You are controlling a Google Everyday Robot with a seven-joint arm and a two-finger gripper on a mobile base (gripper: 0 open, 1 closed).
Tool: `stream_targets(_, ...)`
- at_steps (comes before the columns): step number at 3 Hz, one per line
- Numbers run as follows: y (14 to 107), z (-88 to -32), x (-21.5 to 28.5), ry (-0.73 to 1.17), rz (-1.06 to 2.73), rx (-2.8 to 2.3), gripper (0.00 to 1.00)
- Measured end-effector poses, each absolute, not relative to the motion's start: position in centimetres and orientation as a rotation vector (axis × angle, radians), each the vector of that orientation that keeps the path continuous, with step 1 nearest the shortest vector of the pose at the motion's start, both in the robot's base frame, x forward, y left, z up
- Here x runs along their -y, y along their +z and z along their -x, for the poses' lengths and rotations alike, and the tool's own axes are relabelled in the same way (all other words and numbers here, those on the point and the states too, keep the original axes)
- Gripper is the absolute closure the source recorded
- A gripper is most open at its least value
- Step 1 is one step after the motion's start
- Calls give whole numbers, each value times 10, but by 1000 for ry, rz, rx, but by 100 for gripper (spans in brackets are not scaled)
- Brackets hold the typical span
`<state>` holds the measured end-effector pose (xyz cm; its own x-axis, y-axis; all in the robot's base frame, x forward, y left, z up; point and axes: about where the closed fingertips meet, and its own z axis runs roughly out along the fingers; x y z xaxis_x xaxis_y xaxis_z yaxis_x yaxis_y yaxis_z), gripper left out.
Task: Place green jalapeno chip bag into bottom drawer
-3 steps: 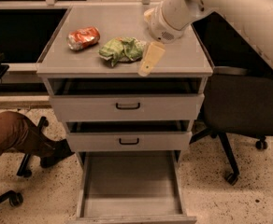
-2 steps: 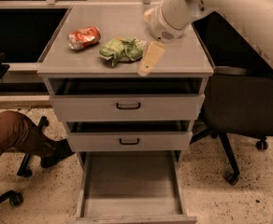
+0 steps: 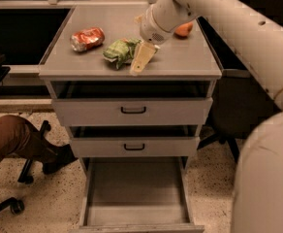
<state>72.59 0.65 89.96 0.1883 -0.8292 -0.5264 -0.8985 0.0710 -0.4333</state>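
Drawn leftward since a second ago, up to green jalapeno chip bag (image 3: 121,51): gripper (image 3: 142,58) | bag lying on cabinet top (image 3: 185,62), right of crushed can (image 3: 87,38) | gripper opening: fully open | bottom drawer (image 3: 136,193) pulled out, below.

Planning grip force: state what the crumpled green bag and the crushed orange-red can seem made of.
Crumpled light-green bag: likely thin foil or plastic film, creased with pale glints. Crushed orange-red can: probably thin metal, dented and shiny. The gripper hangs close beside the bag.
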Motion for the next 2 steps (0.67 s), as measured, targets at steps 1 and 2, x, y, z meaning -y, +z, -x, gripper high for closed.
stream_targets(1, 876, -766, -34, 159, 1747, -1611, 0)
stream_targets(2, 848, -805, -52, 142, 1766, -1618, 0)
